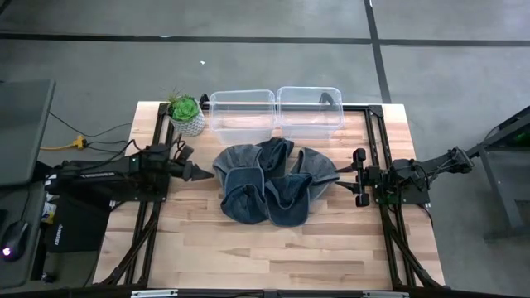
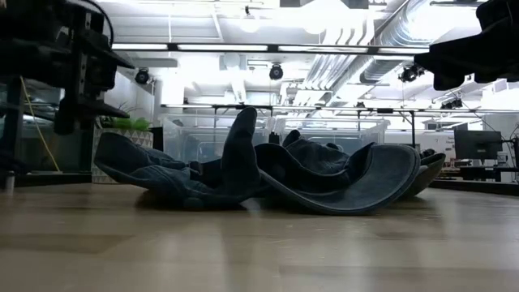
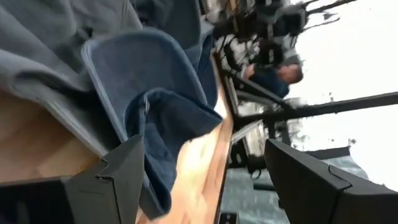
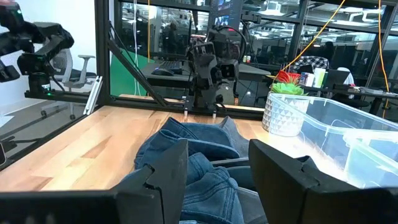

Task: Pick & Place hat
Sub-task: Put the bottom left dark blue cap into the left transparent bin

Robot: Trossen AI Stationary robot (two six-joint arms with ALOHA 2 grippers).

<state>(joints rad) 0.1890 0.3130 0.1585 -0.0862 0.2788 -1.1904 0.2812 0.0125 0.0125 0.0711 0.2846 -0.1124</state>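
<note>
Denim baseball hats (image 1: 276, 182) piled, soft, floppy, light; pinch brim edge. Left gripper (image 1: 201, 172) wide, empty. Right gripper (image 1: 358, 176) apart, empty.

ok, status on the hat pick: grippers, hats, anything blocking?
Left gripper jaws open, at the pile's left edge. Right gripper jaws open, at its right edge. Heap of blue denim hats untouched mid-table. Two clear plastic bins behind it, path unobstructed.
</note>
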